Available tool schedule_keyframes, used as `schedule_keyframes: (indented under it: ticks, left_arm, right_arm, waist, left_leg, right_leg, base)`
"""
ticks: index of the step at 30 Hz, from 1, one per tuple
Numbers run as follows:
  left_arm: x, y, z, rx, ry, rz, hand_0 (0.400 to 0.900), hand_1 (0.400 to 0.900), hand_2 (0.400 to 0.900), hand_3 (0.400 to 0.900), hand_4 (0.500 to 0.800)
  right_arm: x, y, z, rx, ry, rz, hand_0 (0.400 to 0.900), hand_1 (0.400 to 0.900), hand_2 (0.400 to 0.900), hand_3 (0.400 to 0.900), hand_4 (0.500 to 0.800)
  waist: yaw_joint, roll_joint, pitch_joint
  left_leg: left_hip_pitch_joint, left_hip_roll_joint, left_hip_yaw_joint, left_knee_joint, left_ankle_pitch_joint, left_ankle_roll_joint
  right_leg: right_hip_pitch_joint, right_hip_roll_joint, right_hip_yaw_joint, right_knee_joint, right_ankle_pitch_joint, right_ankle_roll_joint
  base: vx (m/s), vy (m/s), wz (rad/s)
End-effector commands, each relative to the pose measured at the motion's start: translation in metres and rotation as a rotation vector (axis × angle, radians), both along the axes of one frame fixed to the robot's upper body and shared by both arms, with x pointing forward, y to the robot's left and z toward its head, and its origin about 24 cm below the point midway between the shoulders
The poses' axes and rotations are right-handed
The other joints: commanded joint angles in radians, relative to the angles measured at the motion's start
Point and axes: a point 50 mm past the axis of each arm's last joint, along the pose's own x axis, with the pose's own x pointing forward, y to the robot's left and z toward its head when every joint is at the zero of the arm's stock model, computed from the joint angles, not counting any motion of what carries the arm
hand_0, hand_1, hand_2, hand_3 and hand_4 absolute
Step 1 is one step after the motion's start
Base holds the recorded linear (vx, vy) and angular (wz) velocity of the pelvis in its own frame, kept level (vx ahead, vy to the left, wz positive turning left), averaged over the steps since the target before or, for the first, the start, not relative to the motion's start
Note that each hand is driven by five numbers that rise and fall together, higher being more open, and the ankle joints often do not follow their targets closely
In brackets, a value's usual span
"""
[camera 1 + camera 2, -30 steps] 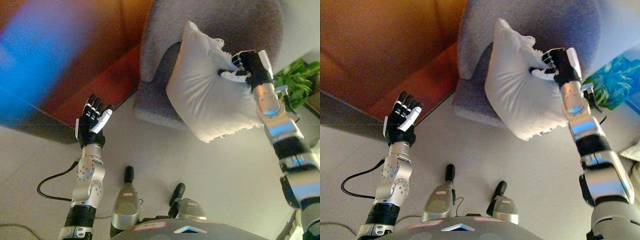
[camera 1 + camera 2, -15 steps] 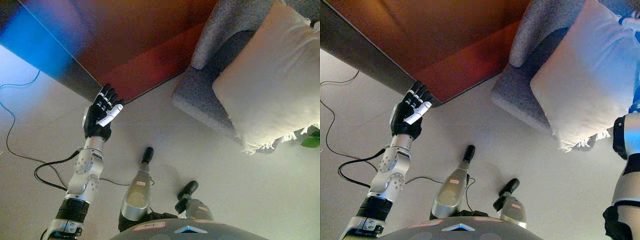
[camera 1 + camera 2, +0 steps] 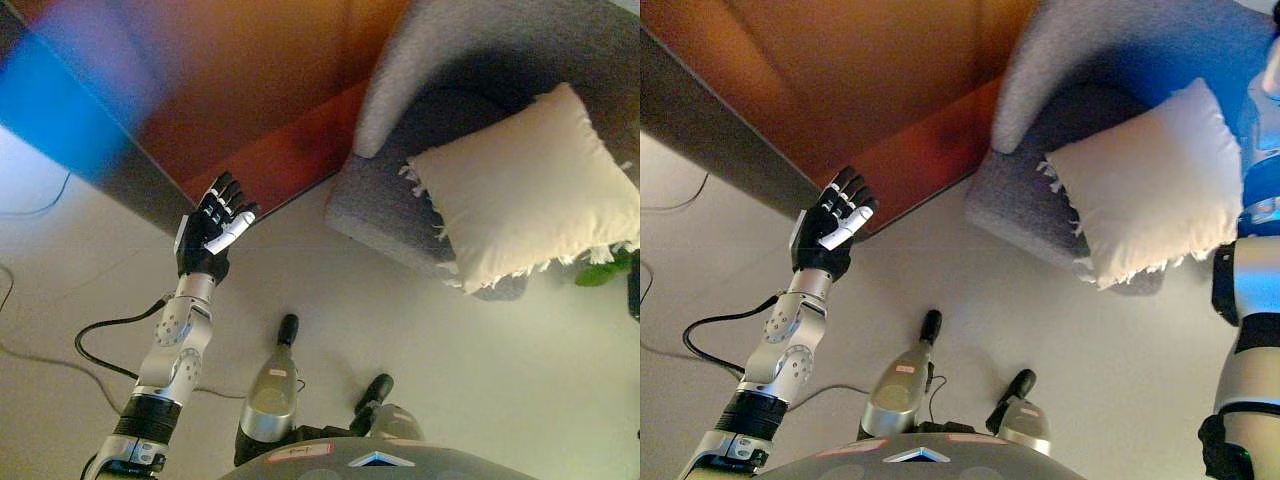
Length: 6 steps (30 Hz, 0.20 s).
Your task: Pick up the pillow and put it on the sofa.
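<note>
The white pillow (image 3: 520, 190) with fringed edges lies on the seat of the grey sofa (image 3: 400, 80), leaning out over the seat's front edge. No hand touches it. My left hand (image 3: 210, 235) is open, fingers straight, raised over the floor to the left of the sofa, well apart from the pillow. Of my right arm only the forearm (image 3: 1240, 300) shows, at the right edge beside the pillow. Its hand is out of the views.
A red-brown wooden panel (image 3: 250, 90) runs along the left of the sofa, behind my left hand. A green plant (image 3: 600, 268) shows at the right edge by the sofa's front corner. Pale floor (image 3: 480, 370) lies in front.
A second ago my right hand gripped the pillow over the sofa. Now the pillow lies on the seat and the hand is out of view. The camera has shifted; the left hand stays open.
</note>
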Motion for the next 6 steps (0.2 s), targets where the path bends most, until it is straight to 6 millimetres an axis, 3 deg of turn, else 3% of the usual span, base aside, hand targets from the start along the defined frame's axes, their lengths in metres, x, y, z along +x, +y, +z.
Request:
schedule_keyframes:
  ticks: [1, 4, 6]
  left_arm:
    - [0.002, -0.006, 0.032, 0.03, -0.18, -0.005, 0.9, 0.9, 0.9, 0.9, 0.8]
    - [0.001, 0.0, 0.027, 0.052, -0.161, 0.027, 0.9, 0.9, 0.9, 0.9, 0.8]
    - [-0.001, 0.003, 0.025, 0.069, -0.152, 0.049, 0.9, 0.9, 0.9, 0.9, 0.8]
  right_arm:
    - [-0.012, 0.034, 0.013, -0.063, -0.228, 0.161, 0.9, 0.9, 0.9, 0.9, 0.8]
    - [-0.022, 0.051, -0.021, -0.053, -0.224, 0.268, 0.9, 0.9, 0.9, 0.9, 0.8]
    - [-0.033, 0.064, -0.062, 0.005, -0.178, 0.347, 0.9, 0.9, 0.9, 0.9, 0.8]
  waist:
    - [-0.041, -0.033, -0.137]
    - [-0.084, -0.026, -0.148]
    - [-0.111, -0.017, -0.155]
  left_leg:
    - [0.095, 0.061, 0.022, 0.095, -0.176, -0.04]
    - [0.124, 0.066, 0.053, 0.089, -0.186, -0.036]
    - [0.145, 0.07, 0.076, 0.087, -0.192, -0.033]
  right_leg:
    - [-0.007, -0.061, 0.039, 0.006, 0.091, 0.05]
    - [-0.013, -0.062, 0.074, 0.011, 0.095, 0.051]
    - [-0.018, -0.062, 0.096, 0.015, 0.09, 0.049]
  base:
    - [0.02, 0.072, -0.49]
    - [0.01, 0.062, -0.44]
    - [0.0, 0.055, -0.36]
